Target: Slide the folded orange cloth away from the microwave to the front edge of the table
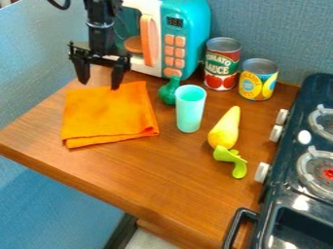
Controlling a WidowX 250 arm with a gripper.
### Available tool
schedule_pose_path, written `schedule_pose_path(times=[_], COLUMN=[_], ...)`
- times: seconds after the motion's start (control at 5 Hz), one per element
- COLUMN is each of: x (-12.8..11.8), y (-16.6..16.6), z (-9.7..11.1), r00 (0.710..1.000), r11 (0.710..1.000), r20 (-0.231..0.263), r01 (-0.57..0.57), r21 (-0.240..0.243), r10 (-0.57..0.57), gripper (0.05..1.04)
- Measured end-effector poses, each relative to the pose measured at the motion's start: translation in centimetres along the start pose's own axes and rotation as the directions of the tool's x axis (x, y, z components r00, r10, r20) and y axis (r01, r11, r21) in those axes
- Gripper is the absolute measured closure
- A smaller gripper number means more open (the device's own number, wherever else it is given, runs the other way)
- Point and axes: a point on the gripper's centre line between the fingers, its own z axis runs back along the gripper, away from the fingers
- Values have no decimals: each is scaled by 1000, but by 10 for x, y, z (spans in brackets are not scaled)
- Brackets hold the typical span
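The orange cloth lies folded on the left part of the wooden table, its upper left corner near the table's slanting left edge. Over its far edge hangs the black gripper, fingers wide apart with nothing between them; whether the right-hand tip touches the fabric, I cannot tell. A broad stretch of bare wood runs from the cloth's near edge down to the table's front corner. The cloth looks soft and matte, with layered folds along its near side.

Behind stands a boxy teal-and-white toy microwave with rounded corners, orange buttons and a curved orange handle. Just beside the cloth's right edge is a knobbly dark green toy, then an upright, smooth turquoise cup. A red-and-green-labelled can and a shorter yellow-and-blue-labelled can stand near the back wall, metal tops showing. Nearer, a tapering yellow toy touches a curved lime-green piece. The dark, glossy toy stove bounds the right side.
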Motion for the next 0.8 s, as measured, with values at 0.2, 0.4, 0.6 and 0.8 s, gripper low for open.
schedule_pose_path(times=[0.2, 0.4, 0.6, 0.8], x=[8, 12, 15, 11], y=[1, 1, 2, 1], z=[-4, -7, -11, -20], r00=[999, 994, 988, 984], r11=[999, 995, 989, 984], r20=[22, 34, 54, 70], r01=[-50, -101, -146, -168], r21=[20, 22, 28, 59], r10=[50, 100, 145, 164], gripper=[83, 82, 83, 83])
